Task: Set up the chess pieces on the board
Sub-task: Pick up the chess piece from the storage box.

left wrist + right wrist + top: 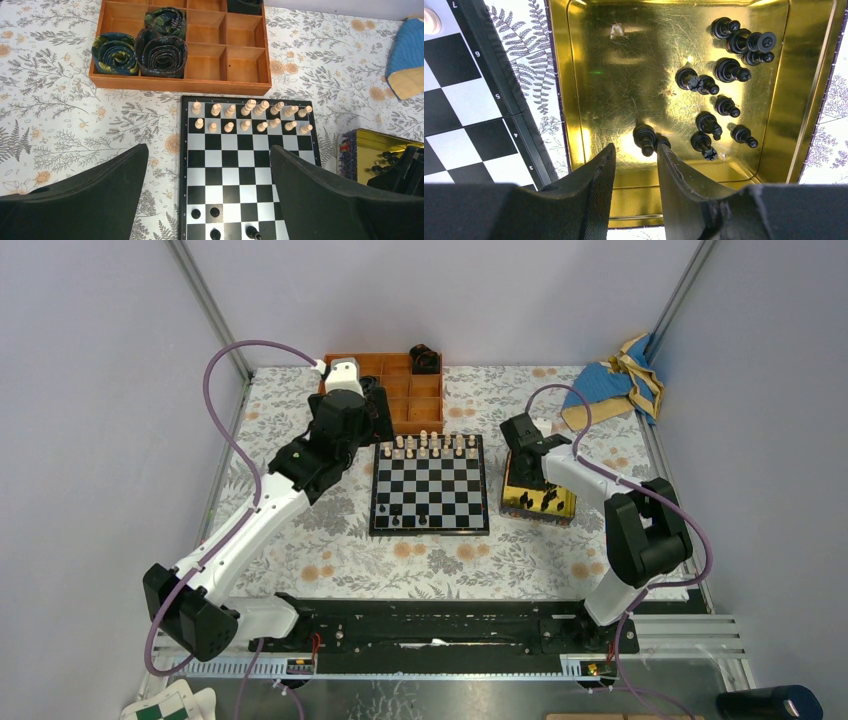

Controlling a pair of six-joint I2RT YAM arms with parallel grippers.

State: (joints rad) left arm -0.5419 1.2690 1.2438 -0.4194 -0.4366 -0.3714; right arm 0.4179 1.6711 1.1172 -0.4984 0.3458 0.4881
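Observation:
The board [430,490] lies mid-table, and it also shows in the left wrist view [240,175] and the right wrist view [464,100]. A few black chess pieces [215,212] stand on its near rows. Several more black chess pieces [724,75] lie in a gold tin [619,65] right of the board. My right gripper [635,149] is open inside the tin [538,502], with one black piece [644,137] just beyond its tips. My left gripper [207,149] is wide open and empty, high above the board's left half.
Cream chessmen [250,116] fill the board's two far rows. A wooden compartment tray [245,55] holding dark coiled rolls [162,52] stands behind the board. A blue and yellow cloth [615,380] lies at the back right.

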